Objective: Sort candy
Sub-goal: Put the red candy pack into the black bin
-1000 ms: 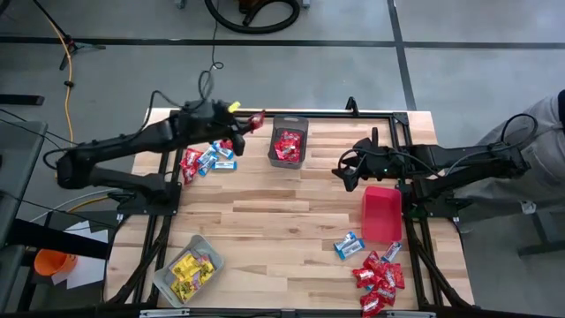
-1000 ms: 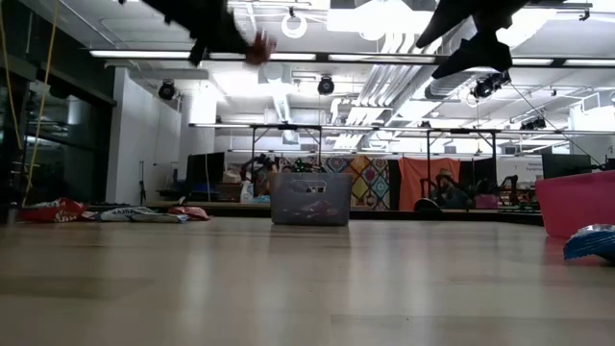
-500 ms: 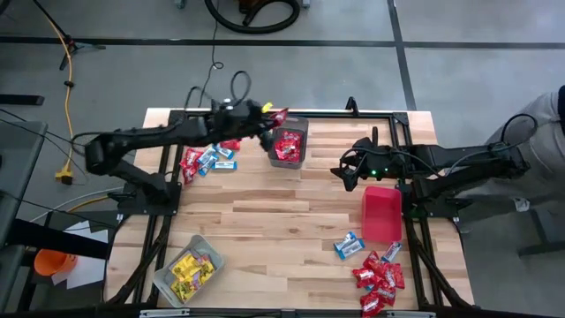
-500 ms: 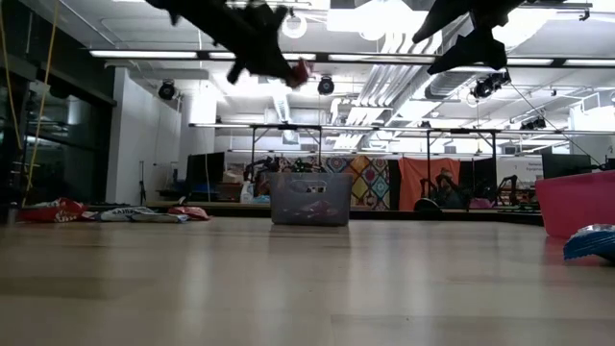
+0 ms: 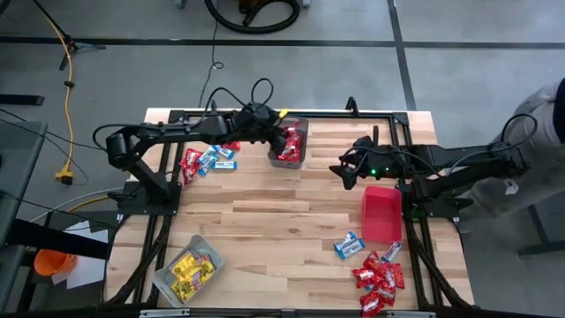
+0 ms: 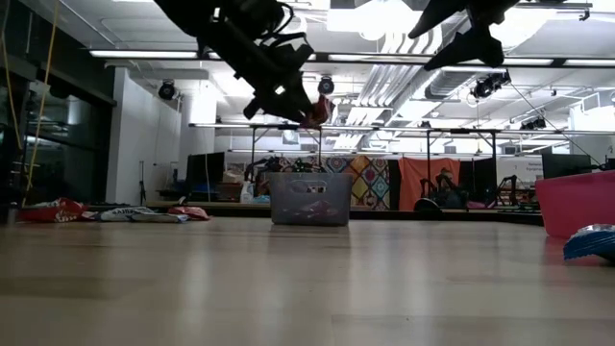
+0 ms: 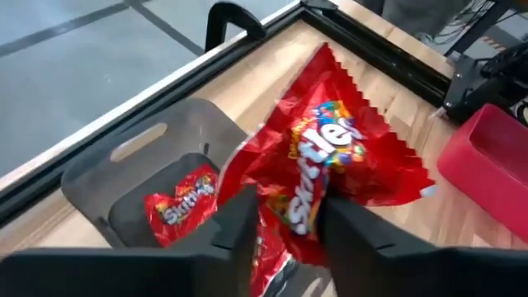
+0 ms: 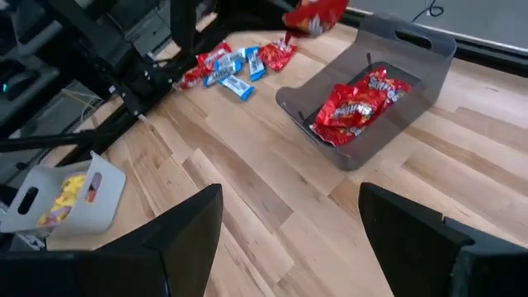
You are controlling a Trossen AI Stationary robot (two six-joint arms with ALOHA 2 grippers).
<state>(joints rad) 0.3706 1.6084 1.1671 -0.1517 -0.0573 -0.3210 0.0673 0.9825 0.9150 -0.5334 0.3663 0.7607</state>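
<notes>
My left gripper (image 5: 281, 136) hangs over the clear grey bin (image 5: 305, 124) at the far middle of the table, letting go of a red candy packet (image 7: 330, 148). More red packets (image 7: 183, 205) lie on the floor of that bin. My right gripper (image 5: 345, 172) hovers open and empty to the right of the bin, its fingers wide apart (image 8: 289, 247). Loose red and blue-and-white candy (image 5: 205, 159) lies on the table left of the bin. Another heap of red candy (image 5: 380, 281) lies at the near right. My left gripper is opening around one end of the red packet (image 7: 290, 227). The rest of the packet fans out beyond the fingertips. The fingers slant downward toward the bin (image 6: 309, 199). The packet (image 6: 315, 111) is lifted clear, high above the bin's rim.
A red bin (image 5: 381, 214) stands on the right side, with a blue-and-white packet (image 5: 349, 245) just in front of it. A grey bin of yellow candy (image 5: 187, 269) sits at the near left. A person in grey stands past the right edge (image 5: 547, 115).
My left gripper has carried the red packet toward the table's right edge, from above the far-left candy pile to above the grey bin. It has also come down lower. The packet has stayed at its fingertips.
</notes>
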